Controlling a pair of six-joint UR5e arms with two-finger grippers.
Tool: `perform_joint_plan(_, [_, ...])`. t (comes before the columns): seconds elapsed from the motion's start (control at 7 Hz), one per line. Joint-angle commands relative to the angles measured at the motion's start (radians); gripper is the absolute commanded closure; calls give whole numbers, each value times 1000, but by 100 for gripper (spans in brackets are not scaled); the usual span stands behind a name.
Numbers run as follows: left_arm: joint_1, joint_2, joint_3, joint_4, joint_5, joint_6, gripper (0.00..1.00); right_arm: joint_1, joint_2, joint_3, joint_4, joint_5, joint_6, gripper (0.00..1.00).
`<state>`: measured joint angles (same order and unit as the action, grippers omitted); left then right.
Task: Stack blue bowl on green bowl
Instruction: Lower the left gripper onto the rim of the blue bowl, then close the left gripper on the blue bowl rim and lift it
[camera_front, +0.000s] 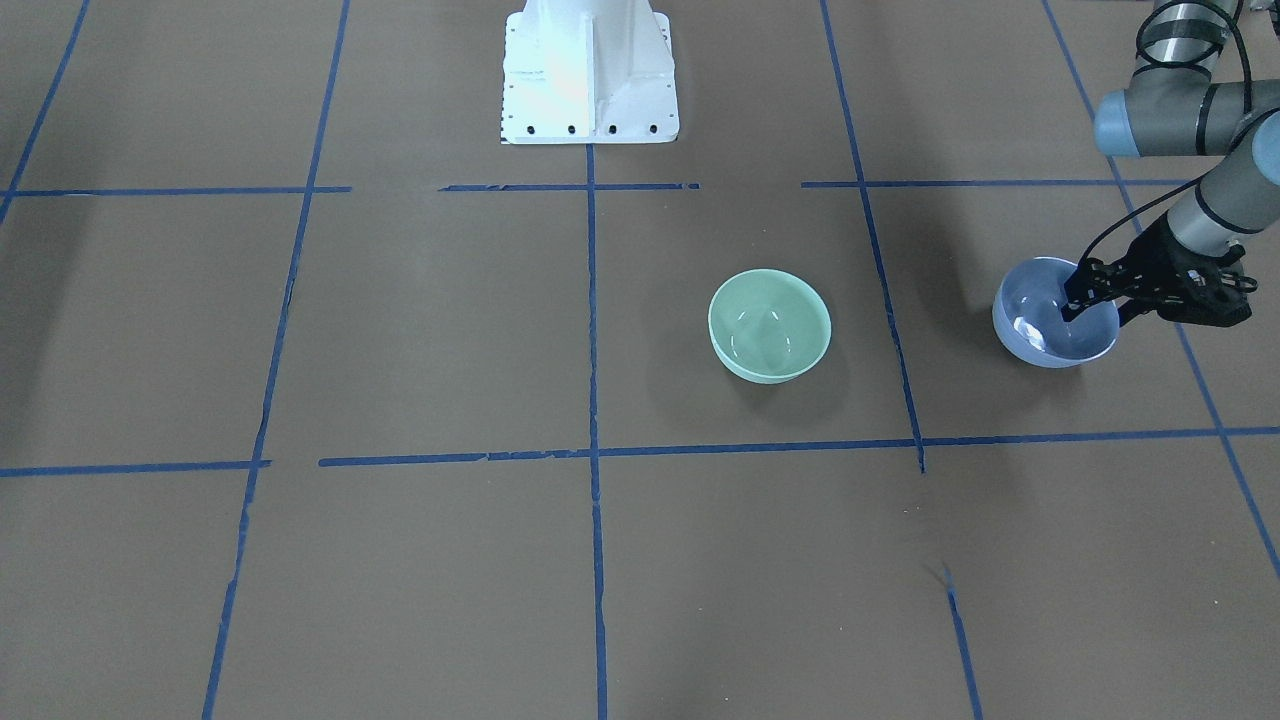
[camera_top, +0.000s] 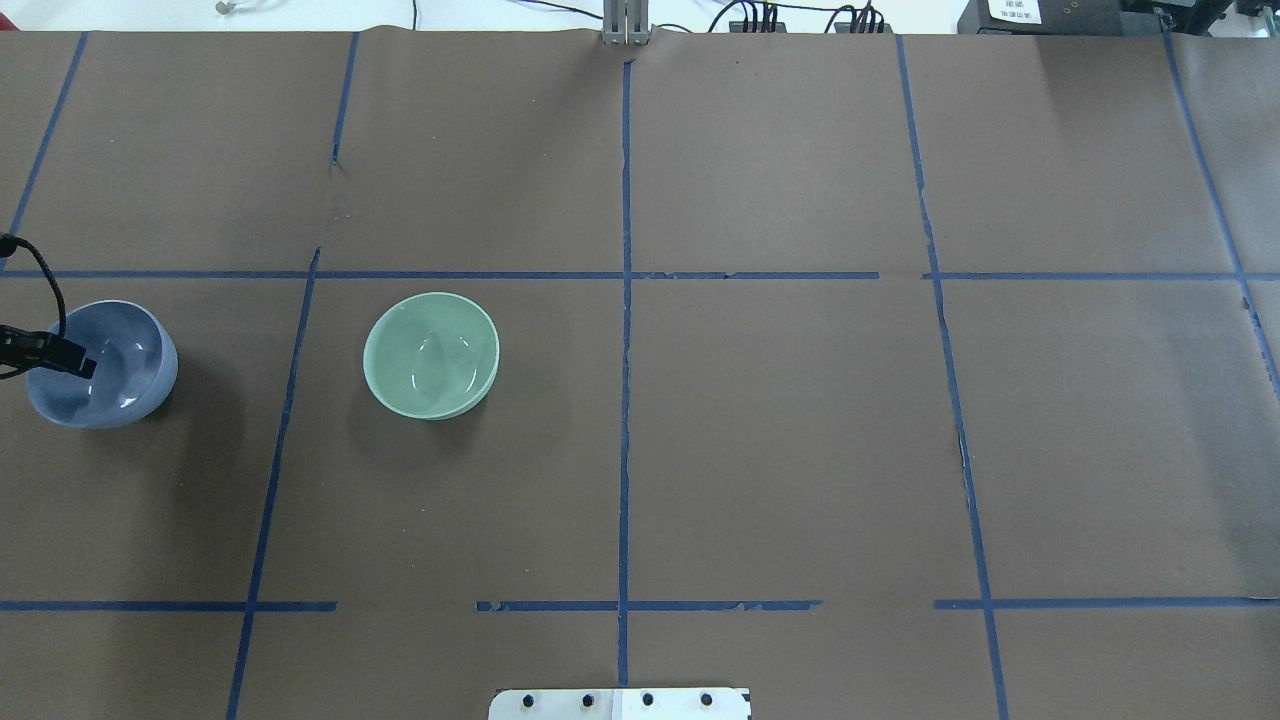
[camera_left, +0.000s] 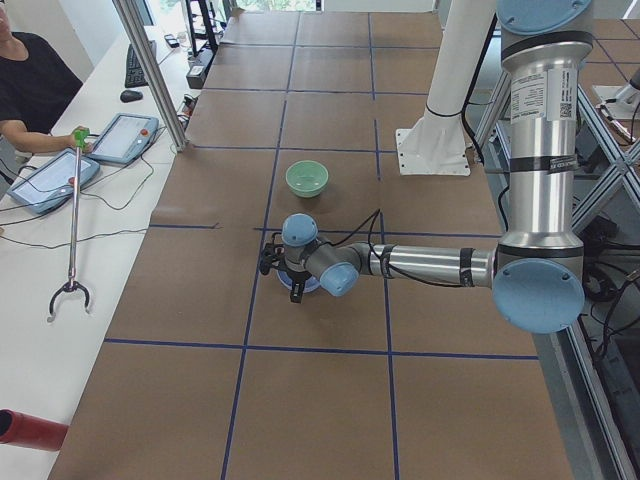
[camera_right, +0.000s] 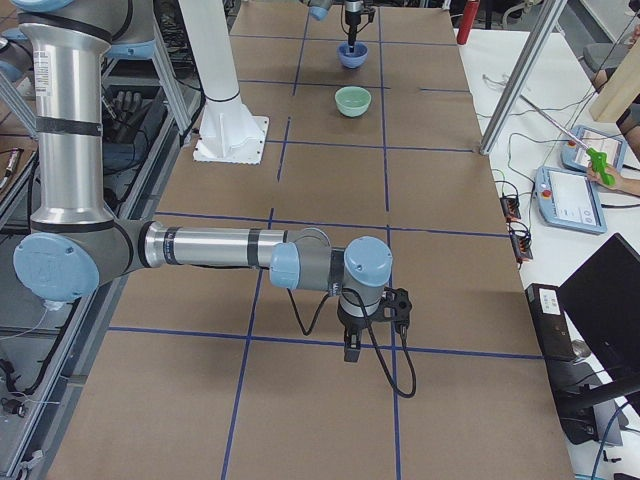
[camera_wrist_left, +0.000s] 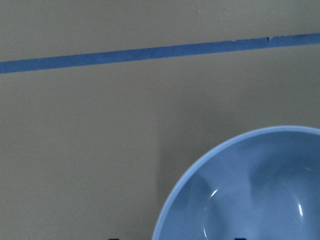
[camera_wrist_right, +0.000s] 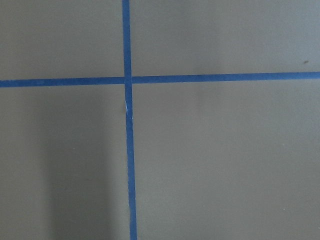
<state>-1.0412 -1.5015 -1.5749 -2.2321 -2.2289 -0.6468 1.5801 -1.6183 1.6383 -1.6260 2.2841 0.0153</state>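
Stacking not yet begun. I see the blue bowl (camera_front: 1050, 335) on the surface (camera_front: 400, 330), well apart from the green bowl (camera_front: 768, 325). The left gripper (camera_front: 1097, 310) straddles its rim; the jaws have not yet clenched; whether they are closing, I cannot tell. The distant right gripper (camera_right: 372, 335) is open and empty. Lift, carry and nesting remain.

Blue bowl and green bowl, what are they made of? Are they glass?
Blue bowl: probably glazed ceramic, maybe hard plastic. It is solid pale blue, not see-through, with bright white glints inside. Green bowl: seemingly the same stuff in mint green, smooth and glossy, with curved light streaks inside. Ceramic or plastic, the pictures can't settle.
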Motion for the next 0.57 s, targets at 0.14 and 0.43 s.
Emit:
perform_joint_plan(0.14, [-10,33,-23,2,-6,59,100,0,0,0,0,0,0,0])
perform_joint_plan(0.43, [-32,64,-139,97,-72,61,100,1,0,0,0,0,0,0])
